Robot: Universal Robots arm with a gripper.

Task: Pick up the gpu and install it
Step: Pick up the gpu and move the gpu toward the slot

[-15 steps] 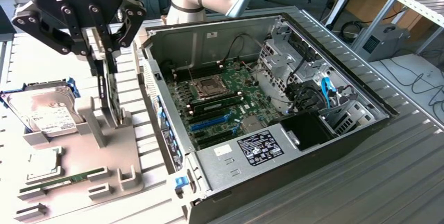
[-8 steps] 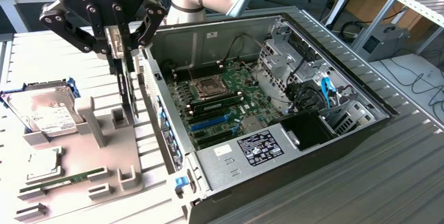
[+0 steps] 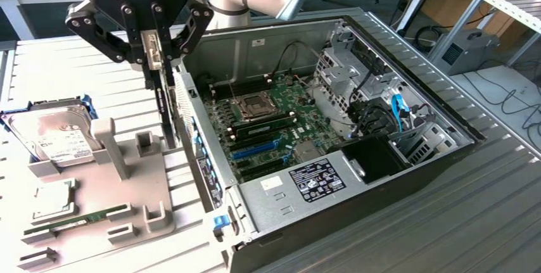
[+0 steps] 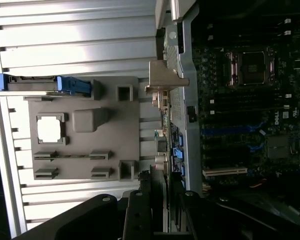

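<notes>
Ribbed grey metal makes up the surface [image 3: 473,222] under your whole setup. On it lies the open computer case [image 3: 381,178], side panel off. The green motherboard [image 3: 279,105] inside is exposed, and its blue expansion slots [image 3: 258,149] are bare, with no card seated.

Just beside the case, toward the exterior view's left, sits the grey parts holder [image 3: 101,190]. It carries the hard drive [image 3: 55,137] at its far end and a narrow RAM stick [image 3: 63,222] at its near end.

The gpu [image 3: 166,114] hangs on edge between the holder and the case's outer wall. Its silver bracket [image 4: 164,77] shows in the wrist view, and the upright slots in the holder look empty.

Your gripper [image 3: 154,57] is clamped on the card's upper end, fingers pinching both faces.

So you can judge the pick-up as done. I cannot tell whether the card's lower edge is fully clear of the holder. The install is all still ahead, since the card is outside the case and away from the slots.
</notes>
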